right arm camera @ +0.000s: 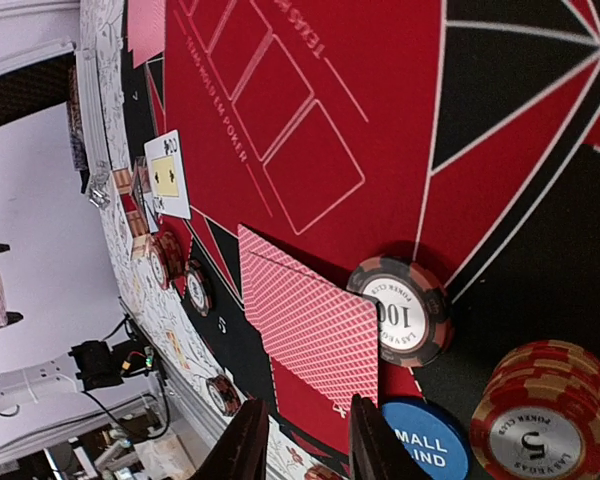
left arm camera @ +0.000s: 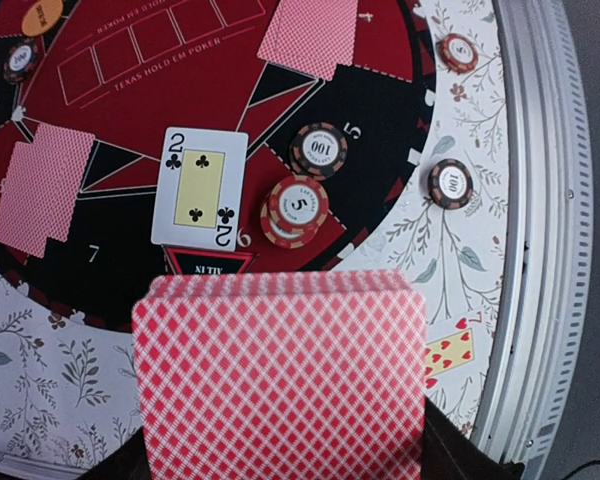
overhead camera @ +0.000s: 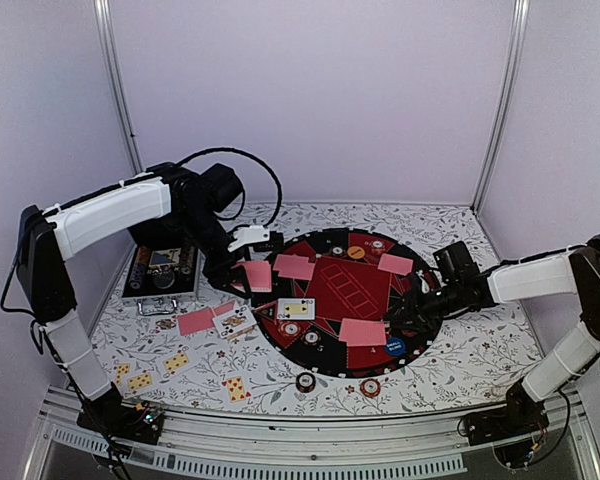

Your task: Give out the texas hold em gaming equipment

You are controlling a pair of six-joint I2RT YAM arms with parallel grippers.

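Pink-red lattice backs uppermost: clenches a deck of playing cards (left arm camera: 280, 370) in the left tool (overhead camera: 242, 270), above the spot where the round mat (overhead camera: 325, 352) meets the flowered table (left arm camera: 40, 390). Just ahead of that tool, on the mat, shows a face-up two of clubs (left arm camera: 200, 187). Right of the card, just beside it, a stack of 5 chips (left arm camera: 298, 208), with a 100 chip (left arm camera: 318, 150) close behind. Farther right, off the mat and on the table, a lone 100 chip (left arm camera: 450, 183).

On the other side, hovers low over the mat with the right tool (right arm camera: 305, 440) released, fingers apart. Straight ahead of its tips lies a face-down card (right arm camera: 310, 320). Just right of the tips, a blue small-blind disc (right arm camera: 425, 450). Beyond that, a dark 100 chip (right arm camera: 405, 312) against the card's edge, and farther right a red-and-tan 5 stack (right arm camera: 535, 425).
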